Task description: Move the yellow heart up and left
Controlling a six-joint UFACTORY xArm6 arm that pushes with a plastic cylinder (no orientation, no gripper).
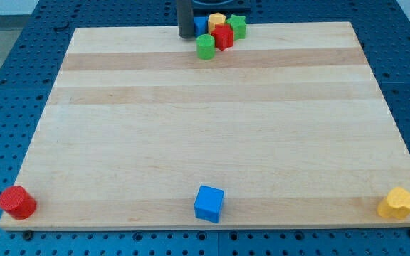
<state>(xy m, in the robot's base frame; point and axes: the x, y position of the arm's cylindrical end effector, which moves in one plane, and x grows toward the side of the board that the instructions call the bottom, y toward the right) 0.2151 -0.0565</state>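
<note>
My tip (186,35), the lower end of the dark rod that serves as end effector, rests on the wooden surface (212,128) at the view's top edge, a little left of centre. The rod has nothing that opens or closes and it holds nothing.

A tight cluster of blocks sits just to the tip's right. A blue block (201,25), partly hidden, is right beside the rod; whether they touch cannot be told. Slightly below and right of the tip stands a green cylinder (205,47), which touches a red block (223,36) further right. Above the red block a yellow block (216,20) shows only partly, and a green block (238,27), its shape unclear, closes the cluster on the far right.

The yellow heart (398,203) lies well apart from the tip, far down and to the right, at the surface's bottom right corner, close to both edges.

Two more blocks lie along the bottom edge, also well away from the tip: a blue cube (209,203) almost straight below it, slightly right, and a red cylinder (17,202) far below and left, in the bottom left corner.
</note>
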